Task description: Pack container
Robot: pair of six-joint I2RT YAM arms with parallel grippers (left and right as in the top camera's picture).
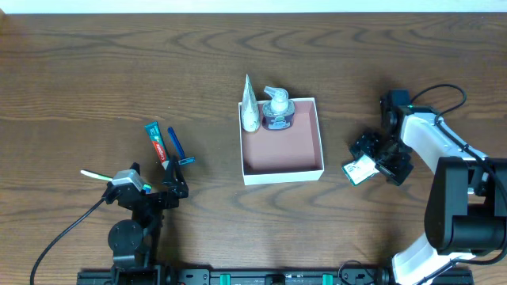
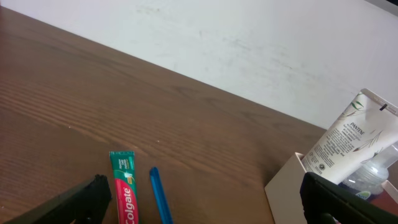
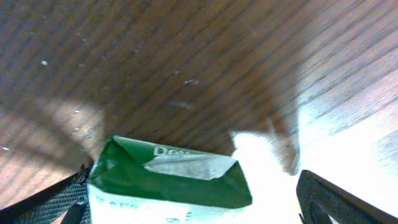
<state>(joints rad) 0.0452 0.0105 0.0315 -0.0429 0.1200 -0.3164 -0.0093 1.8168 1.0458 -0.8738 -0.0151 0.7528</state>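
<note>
Right gripper (image 1: 372, 162) beside container (image 1: 317, 131)

The container (image 1: 282, 162), a shallow white box with pink inside, sits open mid-table.

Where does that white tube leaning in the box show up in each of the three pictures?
Overhead: the white tube leans at the upper-left corner of the container, beside the pump bottle.
Left wrist: it is at the far right edge, rising above the container's white wall.
Right wrist: not in it; only a green and white packet on the table.
Shared landmark: the container, seen in the overhead and left wrist views.
</note>
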